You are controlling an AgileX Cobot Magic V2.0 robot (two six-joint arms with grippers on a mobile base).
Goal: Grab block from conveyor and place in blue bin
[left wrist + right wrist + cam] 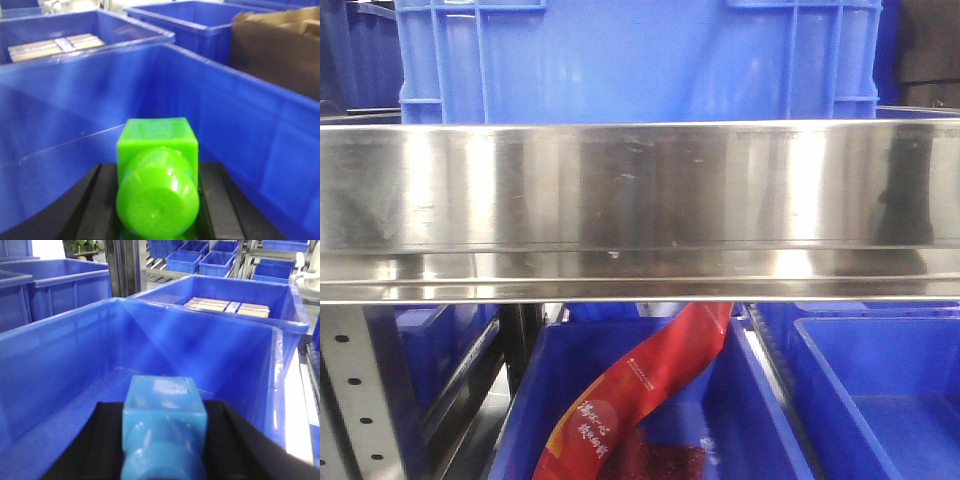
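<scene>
Green block (157, 177): lower centre of the left wrist view, clamped between the left gripper (157, 210)'s dark fingers, held over a blue bin (250, 125). Light-blue block (162, 422): lower centre of the right wrist view, clamped in the right gripper (162, 455) over the same blue bin (60, 355). Conveyor: not visible. Status, judged: pickup done; release remains.

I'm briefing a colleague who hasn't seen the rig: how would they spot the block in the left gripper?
Look in the left wrist view at the big blue bin that fills the frame. Low in the middle, the left gripper has its black fingers on either side of the green block. It is bright lime green, a cube with a rounded knob; the block in the right gripper is pale blue.
</scene>
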